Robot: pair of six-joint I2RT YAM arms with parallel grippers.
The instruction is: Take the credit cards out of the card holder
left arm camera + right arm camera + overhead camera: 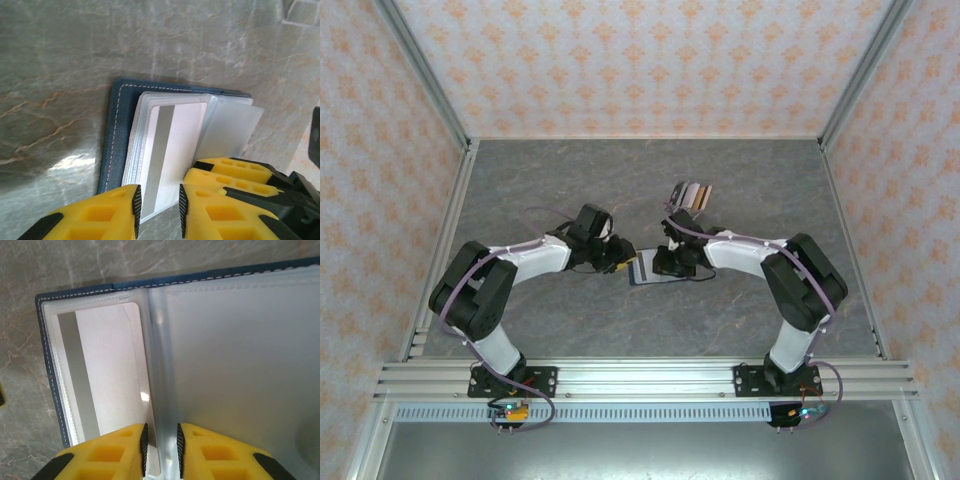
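Observation:
The navy-blue card holder (648,272) lies open on the grey table between my two grippers. Its stitched cover (117,125) holds clear plastic sleeves, and a white credit card (175,145) with a grey stripe sits in the top sleeve. My left gripper (158,210) hovers at that card's near end, jaws apart, the card's edge showing in the gap. My right gripper (161,450) is part open around an upright clear sleeve page at the fold, beside the same card (110,365) and inside the navy border (75,292). Its yellow fingers (235,172) also rest by the raised sleeve.
A small striped white, grey and tan cluster (691,193) lies on the table behind the right gripper (660,262). The left gripper (623,262) faces it across the holder. Aluminium frame rails and patterned walls close in the grey table (570,330).

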